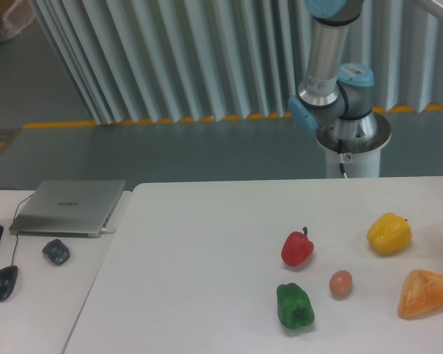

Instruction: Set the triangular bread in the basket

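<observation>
Pre-grasp step, nothing held: golden-orange triangular bread wedge (428,294) flat on white desk (207,258) at right edge, below rounded yellow pepper (389,233); jaws out of view, ordered open; basket unseen; next, probably reach to wedge.

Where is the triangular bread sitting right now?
The triangular bread lies on the white table at the camera view's right edge, toward the front, below the yellow pepper and right of the small brown egg.
</observation>
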Controlling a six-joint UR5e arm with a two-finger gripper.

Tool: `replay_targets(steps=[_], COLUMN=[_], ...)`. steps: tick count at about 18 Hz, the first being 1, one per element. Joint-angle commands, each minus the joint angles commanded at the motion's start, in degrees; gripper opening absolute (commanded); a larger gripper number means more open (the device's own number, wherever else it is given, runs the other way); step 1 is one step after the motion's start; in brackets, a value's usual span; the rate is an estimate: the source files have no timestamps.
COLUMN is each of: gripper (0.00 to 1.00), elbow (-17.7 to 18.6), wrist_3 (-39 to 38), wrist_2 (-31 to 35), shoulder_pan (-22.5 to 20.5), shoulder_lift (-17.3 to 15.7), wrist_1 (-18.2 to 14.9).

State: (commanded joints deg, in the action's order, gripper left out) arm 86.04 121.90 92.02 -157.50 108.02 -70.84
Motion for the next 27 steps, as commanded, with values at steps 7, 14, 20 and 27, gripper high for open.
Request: replay_targets(steps=[7, 14, 20, 27], gripper=[1.0, 1.0, 1.0, 1.0], elbow=[0.2, 2.0, 4.5, 4.8], wrist_3=[0.8, 0.0, -5.8, -14.0], wrist_2=[-0.1, 4.3, 4.2, 4.1], shoulder_pan=[-0.9, -2.7, -1.6, 1.7], shoulder_lift=[0.1, -0.4, 0.0, 0.3], wrist_1=[0.3, 1.4, 2.1, 3.8])
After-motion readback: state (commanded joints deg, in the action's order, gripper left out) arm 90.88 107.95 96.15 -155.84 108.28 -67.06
